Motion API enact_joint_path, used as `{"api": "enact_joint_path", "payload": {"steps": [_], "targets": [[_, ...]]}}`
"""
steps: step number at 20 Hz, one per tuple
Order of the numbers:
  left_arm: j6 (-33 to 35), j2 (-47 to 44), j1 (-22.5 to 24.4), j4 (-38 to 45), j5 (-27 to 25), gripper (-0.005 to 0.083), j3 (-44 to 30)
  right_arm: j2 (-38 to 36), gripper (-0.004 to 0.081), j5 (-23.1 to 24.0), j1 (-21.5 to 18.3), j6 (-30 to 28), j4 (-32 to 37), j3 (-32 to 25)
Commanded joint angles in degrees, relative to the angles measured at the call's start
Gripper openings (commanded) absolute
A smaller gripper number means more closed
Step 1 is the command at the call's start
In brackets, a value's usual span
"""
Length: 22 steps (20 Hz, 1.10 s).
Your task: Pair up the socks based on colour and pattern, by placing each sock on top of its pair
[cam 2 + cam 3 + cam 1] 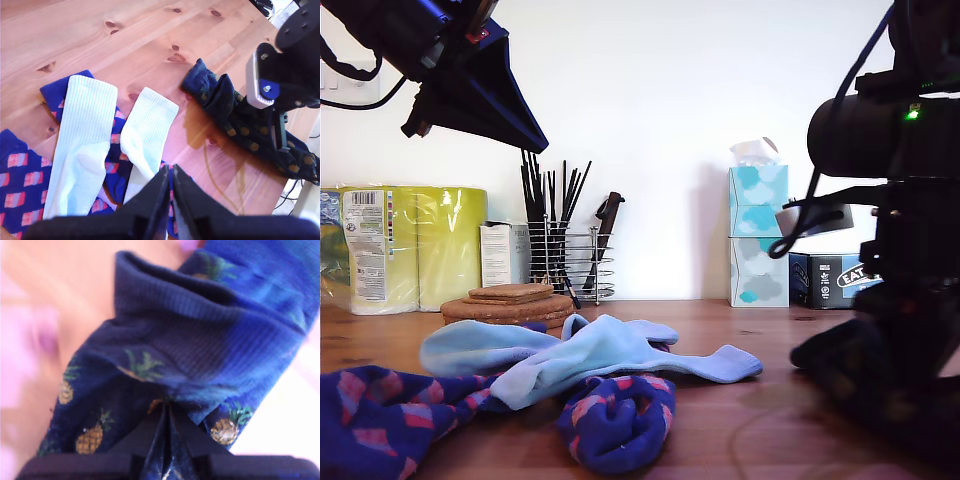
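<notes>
exterior view: on the brown wooden table (pixel 760 410) two soft pale blue socks (pixel 590 355) lie draped over two blue-purple socks with pink-red diamonds (pixel 615 420). my first gripper (pixel 525 135) hangs high above them at the exterior view's left. my second gripper sits low at the exterior view's right, down on a dark navy heap (pixel 840 355); its tips are hidden in shadow. behind stand round cork coasters (pixel 510 305), a wire caddy of black utensils (pixel 565 255), yellow-wrapped paper rolls (pixel 415 245) and stacked tissue boxes (pixel 758 235)

first wrist view: my first gripper (pixel 170 187) has its black fingers (pixel 152 197) pressed together with nothing between them. beyond the fingertips the two pale blue socks (pixel 85 145) lie side by side across the diamond-patterned socks (pixel 20 182). off to the side, well apart from these fingers, the dark navy socks with yellow spots (pixel 235 122) lie under the other arm

second wrist view: my second gripper (pixel 166 412) has its fingers nipped narrow onto a fold of navy sock fabric printed with small yellow pineapples (pixel 200 345), which bunches up directly ahead of the tips; the table beyond is blurred
</notes>
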Motion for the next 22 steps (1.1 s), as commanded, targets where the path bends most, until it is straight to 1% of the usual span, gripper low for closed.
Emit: {"api": "enact_joint_path", "payload": {"steps": [1, 4, 6, 9, 11, 13, 16, 19, 21, 22], "targets": [[0.50, 0.20, 0.11, 0.35, 0.24, -0.0021, -0.28, 3.30, -0.0014, -1.84, 0.72, 2.82, 4.55, -0.79], [0.52, 0.20, 0.11, 0.28, 0.24, -0.0021, -0.28, 3.34, -0.0014, -1.07, 1.60, 7.58, 10.10, -0.79], [0.52, 0.20, 0.11, 0.22, 0.26, -0.0021, -0.28, 3.34, -0.0014, 0.13, 1.55, 9.25, 13.66, -0.76], [0.92, 0.20, 0.11, 0.00, 0.22, -0.0021, -0.28, 3.23, -0.0014, 0.20, 1.46, 9.38, 13.77, -0.72], [0.92, 0.20, 0.13, 0.04, 0.22, -0.0021, -0.28, 1.53, -0.0014, -0.55, 1.51, 9.49, 13.79, -0.42], [2.14, 0.20, 0.11, 0.13, 0.17, -0.0021, -0.28, -2.60, -0.0014, -0.50, 1.84, 9.42, 13.46, 0.09], [4.44, 0.28, 0.11, 0.74, -2.23, -0.0021, -0.31, -11.72, -0.0014, -0.11, 1.99, 9.44, 10.32, 0.52], [5.88, 1.60, 0.11, 4.24, -2.97, -0.0021, -0.33, -22.16, -0.0014, -0.61, 2.86, 10.03, 7.21, 0.52], [8.81, 3.48, -0.02, 6.91, -2.71, -0.0021, -0.33, -28.55, -0.0014, -1.07, 4.13, 11.02, 7.23, 0.52], [10.54, 4.52, -0.31, 8.02, -2.51, -0.0021, -0.33, -31.85, -0.0014, -2.01, 4.74, 11.13, 6.97, 0.48]]}}
